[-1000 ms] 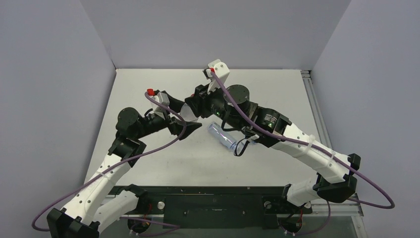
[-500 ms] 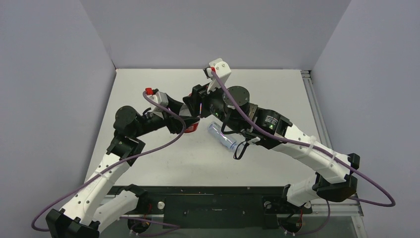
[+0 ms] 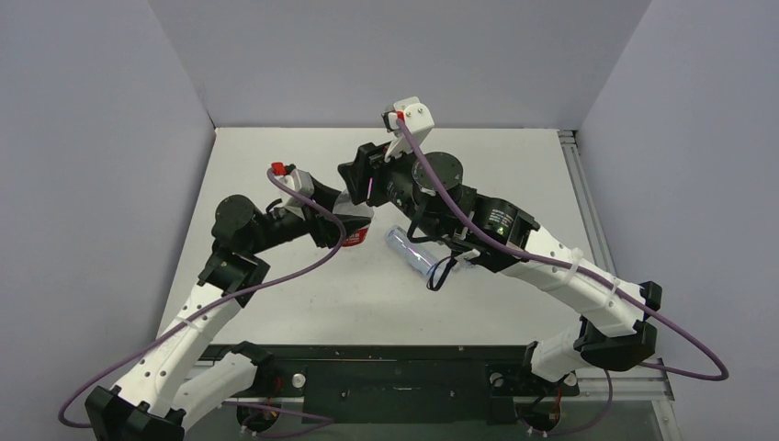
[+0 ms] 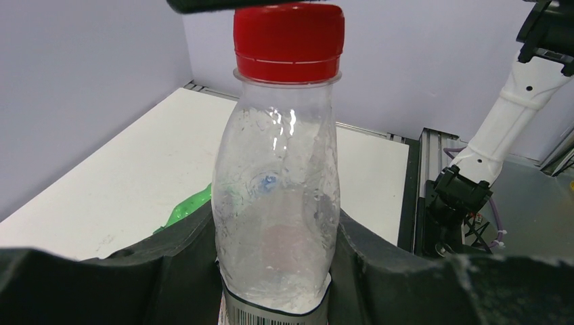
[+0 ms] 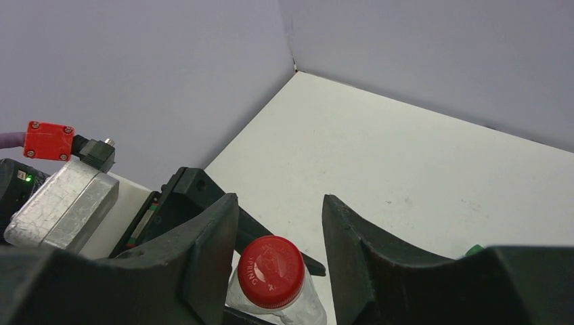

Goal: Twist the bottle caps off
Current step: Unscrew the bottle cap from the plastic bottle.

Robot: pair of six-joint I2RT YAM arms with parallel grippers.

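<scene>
A clear bottle with a red-white label (image 3: 355, 226) stands upright in my left gripper (image 3: 347, 226). In the left wrist view the jaws are shut on the bottle's body (image 4: 277, 196), and its red cap (image 4: 289, 39) is on the neck. My right gripper (image 3: 360, 180) hovers just above the cap, open. In the right wrist view the red cap (image 5: 273, 271) lies below the spread jaws of that gripper (image 5: 279, 227), nearer the left finger (image 5: 203, 250). A second clear bottle (image 3: 411, 249) lies on its side under the right arm. The other caps are hidden.
A green bottle (image 4: 188, 204) lies on the white table (image 3: 514, 165) behind the held bottle; a sliver of it shows in the right wrist view (image 5: 474, 250). Grey walls close the back and sides. A metal rail (image 3: 581, 188) runs along the table's right edge.
My right gripper has risen and shifted a little toward the far left, above the bottle. The left gripper has closed on the bottle.
</scene>
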